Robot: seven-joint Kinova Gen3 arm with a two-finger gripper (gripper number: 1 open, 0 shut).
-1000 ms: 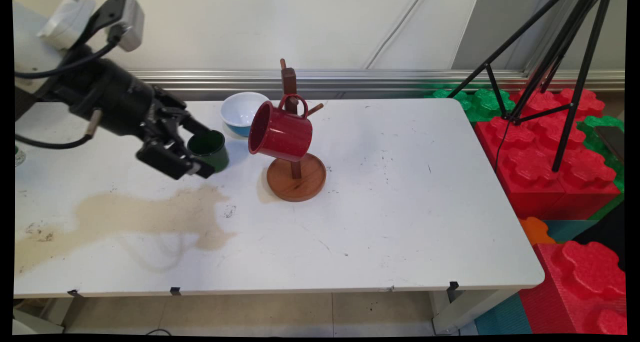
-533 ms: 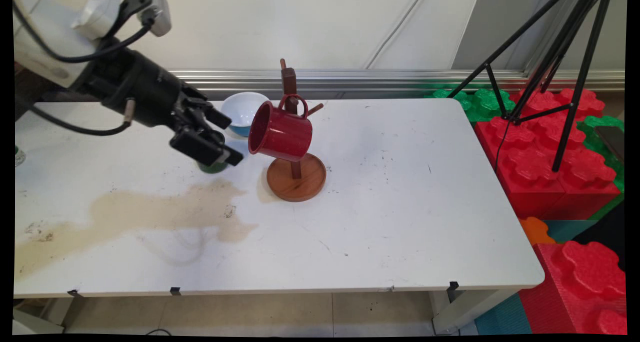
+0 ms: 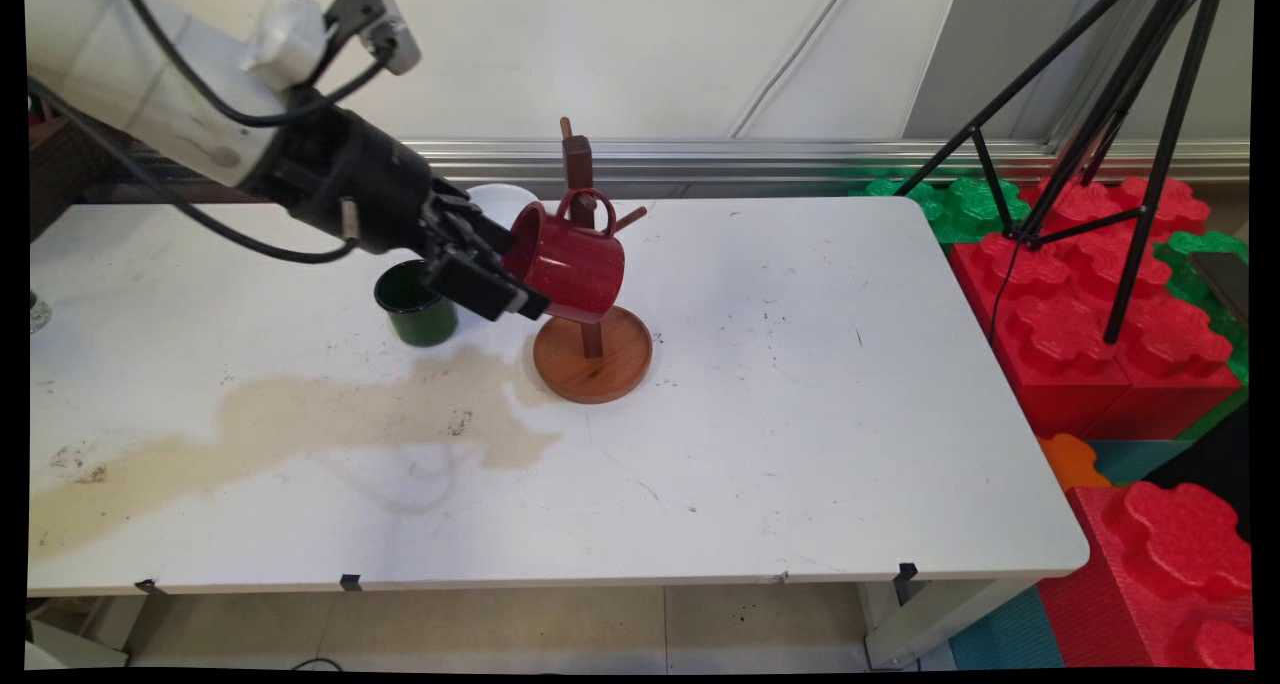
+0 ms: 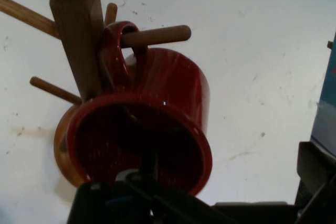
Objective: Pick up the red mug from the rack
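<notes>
My arm's reaching in low from the left, claw (image 3: 497, 276) right at the red mug's (image 3: 570, 264) mouth. The mug hangs on the wooden rack (image 3: 590, 349). Claw's spread open, gripping nothing.

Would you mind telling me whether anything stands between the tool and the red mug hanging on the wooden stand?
Nothing visible does. The tool is right at the open mouth of the red mug, which hangs by its handle on a peg of the wooden stand. The green cup stands off to the side, behind the tool.
</notes>
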